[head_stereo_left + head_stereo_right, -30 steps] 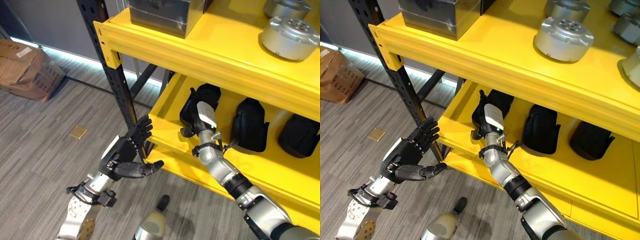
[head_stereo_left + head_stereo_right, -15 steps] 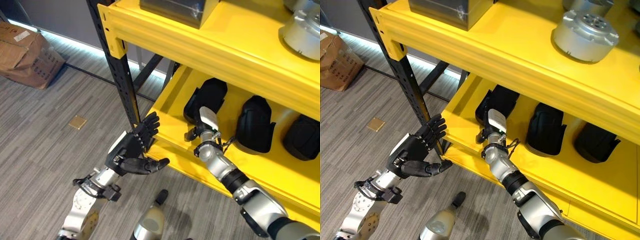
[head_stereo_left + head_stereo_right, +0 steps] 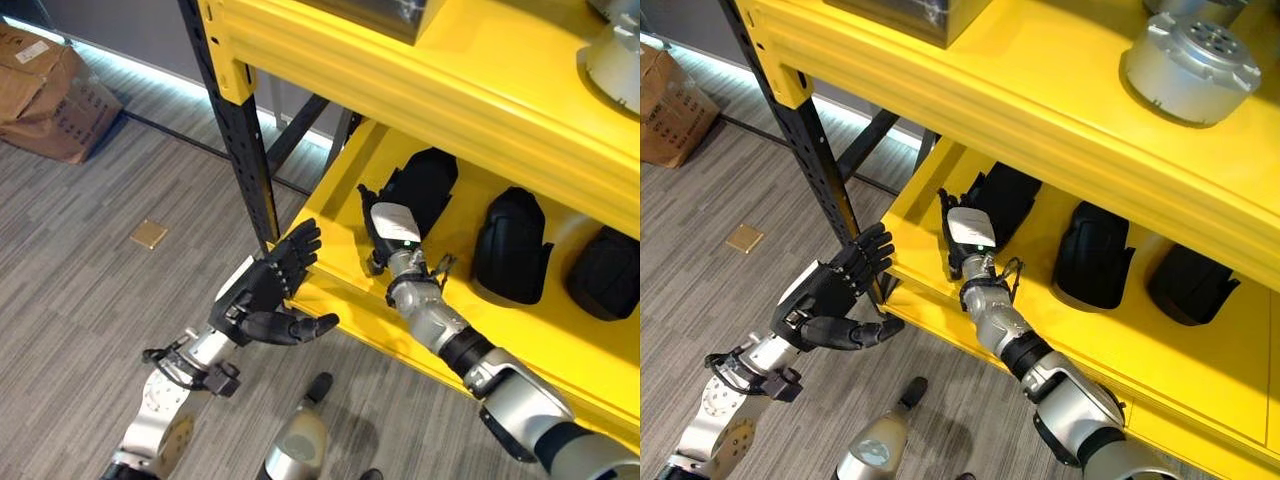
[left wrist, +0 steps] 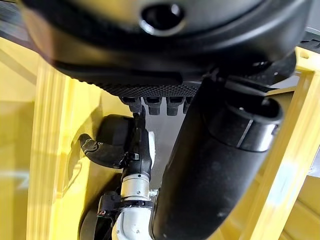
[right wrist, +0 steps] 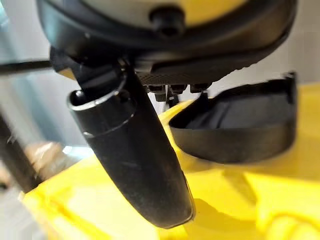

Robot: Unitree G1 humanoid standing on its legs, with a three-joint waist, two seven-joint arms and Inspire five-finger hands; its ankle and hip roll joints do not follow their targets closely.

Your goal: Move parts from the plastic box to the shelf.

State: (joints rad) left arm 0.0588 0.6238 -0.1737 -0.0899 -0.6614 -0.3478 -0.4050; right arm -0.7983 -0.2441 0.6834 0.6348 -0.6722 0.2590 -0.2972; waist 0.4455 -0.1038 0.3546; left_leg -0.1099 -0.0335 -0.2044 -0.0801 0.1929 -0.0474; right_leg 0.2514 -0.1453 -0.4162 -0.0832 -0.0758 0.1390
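Note:
Three black moulded parts lie in a row on the yellow lower shelf (image 3: pixel 340 215): the leftmost part (image 3: pixel 428 183), a middle one (image 3: pixel 512 245) and a right one (image 3: pixel 606 272). My right hand (image 3: pixel 392 222), with a white cover on its back, reaches onto that shelf just left of and in front of the leftmost part (image 5: pixel 240 125). Its thumb (image 5: pixel 130 150) and fingers are straight and hold nothing. My left hand (image 3: pixel 265 293) hovers open, palm sideways, before the shelf's front left corner, empty.
A black upright post (image 3: pixel 240 140) carries the shelf's left end, close behind my left hand. The upper shelf holds silver round parts (image 3: pixel 1195 65) and a metal box (image 3: pixel 925 8). A cardboard box (image 3: pixel 45 90) and a small brass plate (image 3: pixel 148 234) are on the floor at left.
The camera has shifted. My right hand has swung a little leftward, from the front of the leftmost black part to its left side. The left hand holds its open pose by the post.

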